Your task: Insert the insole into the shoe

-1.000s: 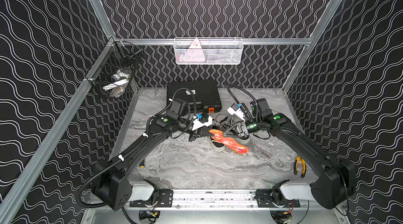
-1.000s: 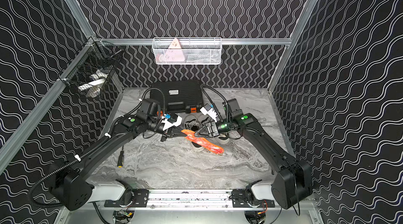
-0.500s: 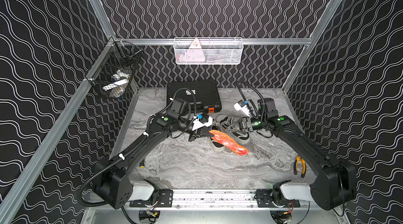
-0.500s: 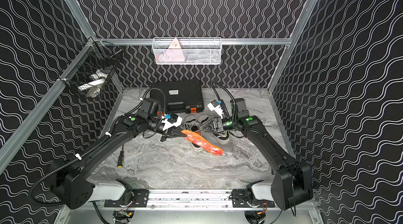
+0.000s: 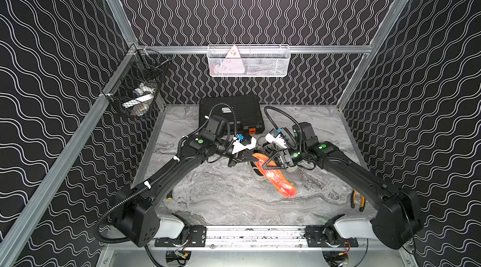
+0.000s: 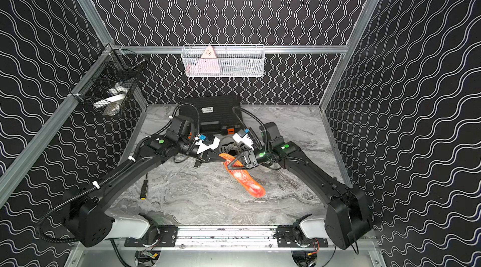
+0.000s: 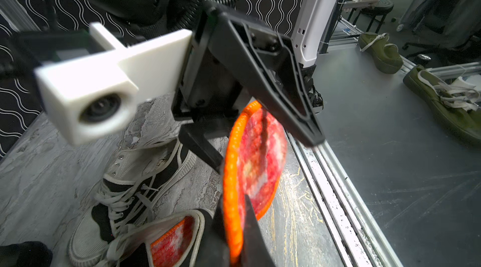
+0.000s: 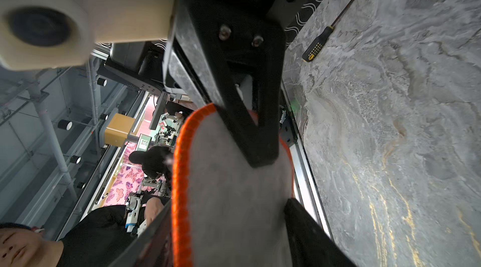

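The orange-edged red insole (image 5: 276,177) (image 6: 244,178) hangs slanted above the table, its toe end pointing to the front. My left gripper (image 5: 252,159) (image 7: 233,200) is shut on its heel end. My right gripper (image 5: 265,168) (image 8: 229,205) is open and straddles the thickness of the insole (image 8: 234,174), one finger over each face. Two black-and-white shoes lie just below and behind. One laced shoe (image 7: 135,174) stands upright on its sole. The other shoe (image 7: 197,224) has a red insole inside it. In a top view a shoe heel (image 5: 256,174) shows under the held insole.
A black case (image 5: 230,112) lies at the back. A screwdriver (image 6: 143,190) lies by the left wall and pliers (image 5: 358,199) at the front right. A white wire basket (image 5: 248,61) and a black one (image 5: 138,91) hang on the walls.
My right gripper has shifted a little toward me, and now straddles the insole's middle. The left gripper has kept its hold on the heel end, almost still.
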Motion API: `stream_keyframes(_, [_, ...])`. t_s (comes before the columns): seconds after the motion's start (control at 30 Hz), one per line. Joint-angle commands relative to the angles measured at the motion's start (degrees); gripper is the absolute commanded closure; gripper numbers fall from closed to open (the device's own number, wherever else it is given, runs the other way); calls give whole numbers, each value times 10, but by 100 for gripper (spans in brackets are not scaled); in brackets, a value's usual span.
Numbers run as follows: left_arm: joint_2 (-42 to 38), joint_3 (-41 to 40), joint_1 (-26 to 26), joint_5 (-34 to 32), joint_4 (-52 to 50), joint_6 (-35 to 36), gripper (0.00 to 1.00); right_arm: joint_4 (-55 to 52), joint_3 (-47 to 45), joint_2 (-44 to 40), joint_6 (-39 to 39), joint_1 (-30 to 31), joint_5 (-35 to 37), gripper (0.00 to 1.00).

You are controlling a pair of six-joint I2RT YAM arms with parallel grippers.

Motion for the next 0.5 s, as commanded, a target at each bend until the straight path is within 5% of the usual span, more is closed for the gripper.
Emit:
stream_keyframes(0.0, [-3, -7, 0, 0, 64, -42, 100, -44, 16, 5, -36, 2, 35, 35])
stream_keyframes(0.13, [26, 33, 2, -17, -3, -86, 100, -66, 25, -37, -25, -18, 214, 38])
stream_keyframes(0.23, [47, 47, 0, -22, -26, -140, 100, -29, -3, -80, 1, -20, 323, 55])
stream_keyframes(0.4, [18, -2, -6, -31, 26, -195, 99, 67, -51, -102, 63, -23, 293, 90])
stream_keyframes(0.47, [-3, -24, -12, -55, 34, -168, 83, 59, -42, -88, 59, -23, 227, 99])
